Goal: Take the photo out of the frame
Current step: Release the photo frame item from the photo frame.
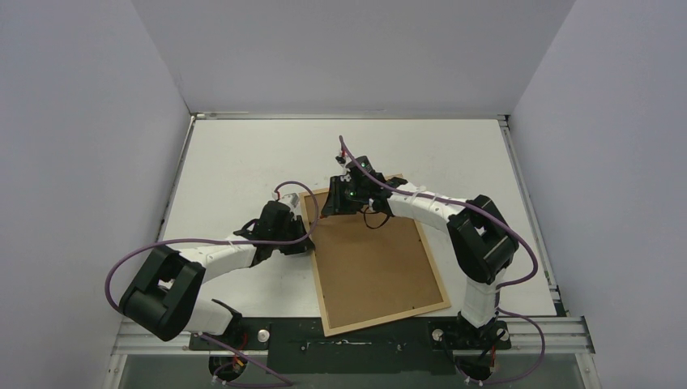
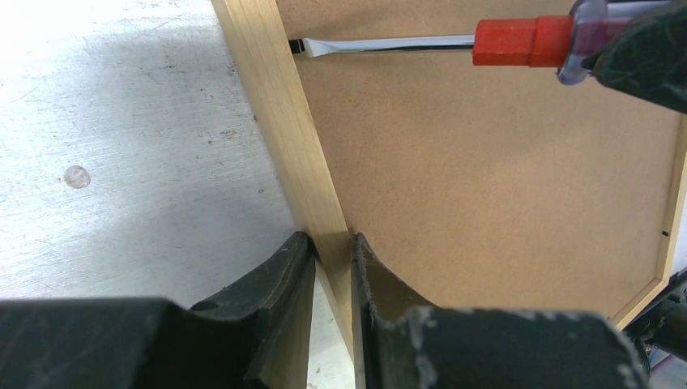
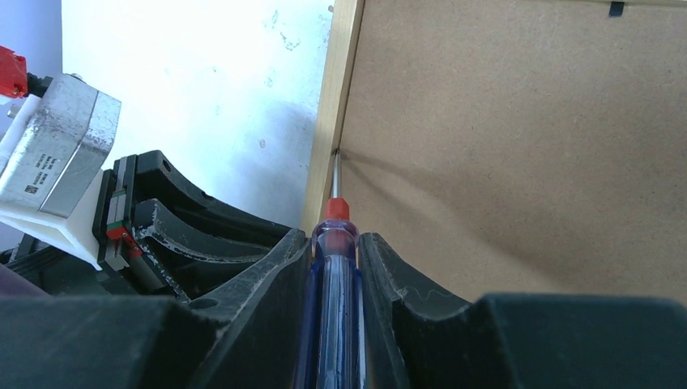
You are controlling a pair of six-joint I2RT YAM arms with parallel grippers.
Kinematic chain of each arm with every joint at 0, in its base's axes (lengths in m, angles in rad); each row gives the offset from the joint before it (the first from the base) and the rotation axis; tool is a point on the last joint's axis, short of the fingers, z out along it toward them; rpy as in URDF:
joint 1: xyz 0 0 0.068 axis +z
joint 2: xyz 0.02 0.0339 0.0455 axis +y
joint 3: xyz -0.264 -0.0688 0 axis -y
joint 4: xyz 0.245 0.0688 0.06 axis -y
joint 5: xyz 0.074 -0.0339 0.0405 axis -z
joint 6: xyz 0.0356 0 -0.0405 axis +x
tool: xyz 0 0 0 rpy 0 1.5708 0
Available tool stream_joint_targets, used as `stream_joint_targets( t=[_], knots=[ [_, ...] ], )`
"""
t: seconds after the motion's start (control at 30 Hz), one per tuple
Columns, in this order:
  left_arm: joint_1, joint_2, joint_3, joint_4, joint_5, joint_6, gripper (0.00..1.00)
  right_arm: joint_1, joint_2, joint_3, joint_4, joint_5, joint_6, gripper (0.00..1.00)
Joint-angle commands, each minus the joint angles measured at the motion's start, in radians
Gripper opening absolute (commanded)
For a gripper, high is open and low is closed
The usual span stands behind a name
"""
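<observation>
The light wooden frame [image 1: 317,284] lies face down on the white table, its brown backing panel [image 1: 373,259] facing up. The photo is hidden beneath that panel. My left gripper [image 2: 330,241] is shut on the frame's left moulding [image 2: 275,105], one finger outside and one inside over the panel [image 2: 486,178]. My right gripper [image 3: 334,239] is shut on a screwdriver [image 3: 334,308] with a clear blue handle and red collar. Its flat blade tip [image 2: 312,46] touches the inner edge of the left moulding [image 3: 336,97], at a small black tab near the far left corner.
Another black tab [image 3: 617,8] sits on the far moulding. Purple cables [image 1: 202,241] loop beside both arms. Grey walls close in the table on three sides, and a metal rail [image 1: 356,332] runs along the near edge just past the frame's near corner.
</observation>
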Motion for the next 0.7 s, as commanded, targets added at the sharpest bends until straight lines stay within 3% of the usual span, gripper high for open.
stream_joint_targets(
  t=[0.0,0.43,0.67],
  knots=[
    [-0.002,0.011,-0.023,-0.077,0.006,0.027,0.00,0.011,0.010,-0.006,0.079,-0.035,0.032,0.00],
    [-0.002,0.033,-0.027,-0.046,0.019,0.023,0.00,0.145,0.038,0.194,-0.170,0.210,-0.119,0.00],
    [-0.003,0.027,-0.036,-0.037,0.021,0.017,0.00,0.228,0.067,0.288,-0.219,0.292,-0.132,0.00]
  ],
)
